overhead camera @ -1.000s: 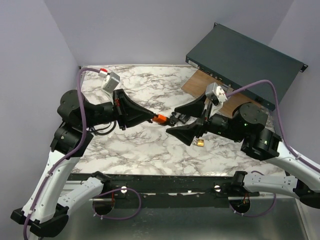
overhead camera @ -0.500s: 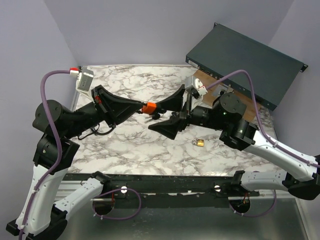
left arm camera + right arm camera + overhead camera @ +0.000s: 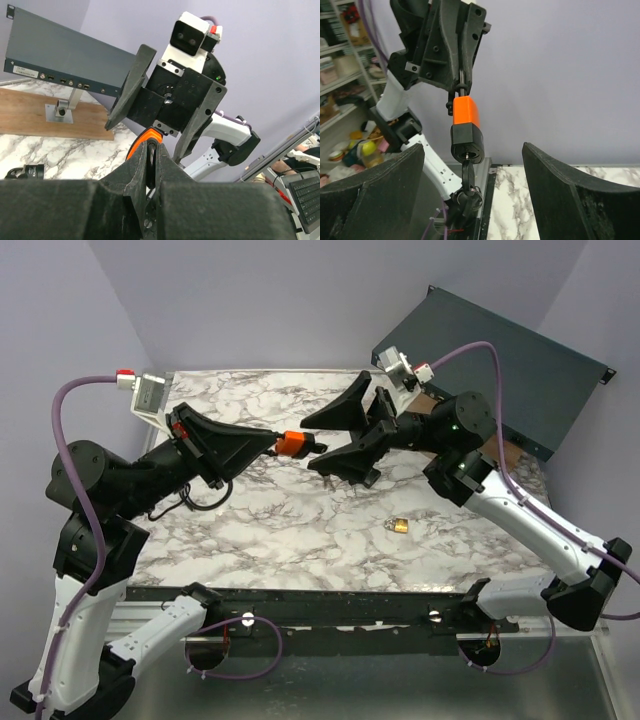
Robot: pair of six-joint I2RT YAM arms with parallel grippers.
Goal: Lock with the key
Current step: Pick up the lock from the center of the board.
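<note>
vs 0.5 s ago: both arms have swung up and toward the far left over the table (image 3: 300, 530). The right arm's wrist is now raised in front of the dark rack box (image 3: 500, 345) at the far right, and the left arm's elbow sits further left. Left hand (image 3: 270, 442) stays clenched on the shackle of the orange padlock (image 3: 292, 444), which has shifted slightly left and far of where it was, and clearly so vs 1 s ago. It's in the air above the table's middle, not resting on anything. Right hand (image 3: 309, 445) is spread wide with one finger on each side of the padlock's free end, touching neither it nor the key. It was slightly wider before, and is now closing and re-angled. Padlock's long axis runs roughly left-right in the top view: shackle end points left into the left hand, black keyway end points right into the gap of the right hand. In the right wrist view the axis reads vertical, shackle up in the left hand, orange body above the black base. The key (image 3: 467, 172) is seated in the keyway in line with the body, its ring (image 3: 467, 197) dangling past it. A small brass padlock (image 3: 398, 526) lies on the table near-right of centre, same spot as before.
</note>
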